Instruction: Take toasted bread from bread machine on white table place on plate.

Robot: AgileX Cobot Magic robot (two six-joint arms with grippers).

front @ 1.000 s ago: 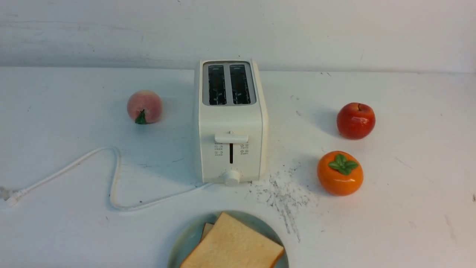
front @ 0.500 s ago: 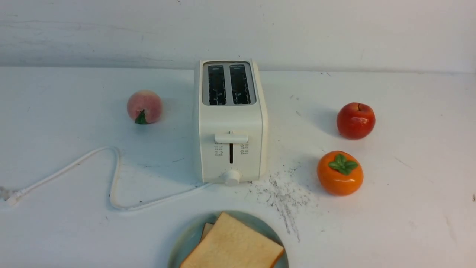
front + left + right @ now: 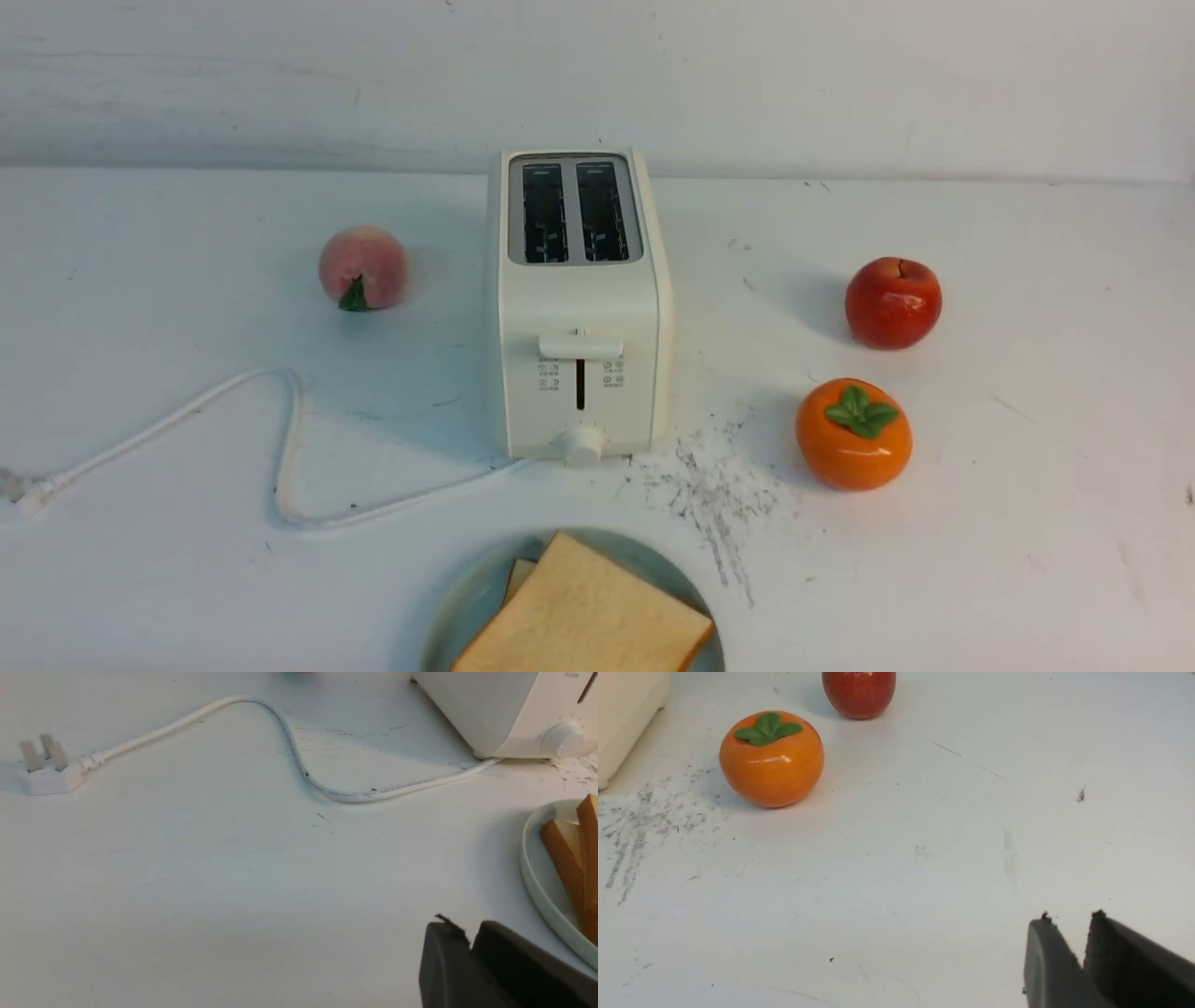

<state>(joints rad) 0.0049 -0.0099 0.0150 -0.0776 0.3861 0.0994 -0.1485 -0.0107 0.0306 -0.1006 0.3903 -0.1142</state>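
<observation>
Judged essentially done. Low centre of front view: two tan square toy toast slices [image 3: 583, 621] stacked on round pale teal plate [image 3: 457, 621]. Mid-frame: boxy cream two-slot toaster [image 3: 579, 308], slots dark and empty, upon scuffed white table [image 3: 1027, 523]. Left gripper [image 3: 469, 938] and right gripper [image 3: 1071, 931]: clenched, grasping nothing.

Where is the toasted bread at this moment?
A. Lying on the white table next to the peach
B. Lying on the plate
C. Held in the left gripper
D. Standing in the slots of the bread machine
B: both slices of the toasted bread lie stacked on the plate, and the slots of the bread machine are empty.
</observation>
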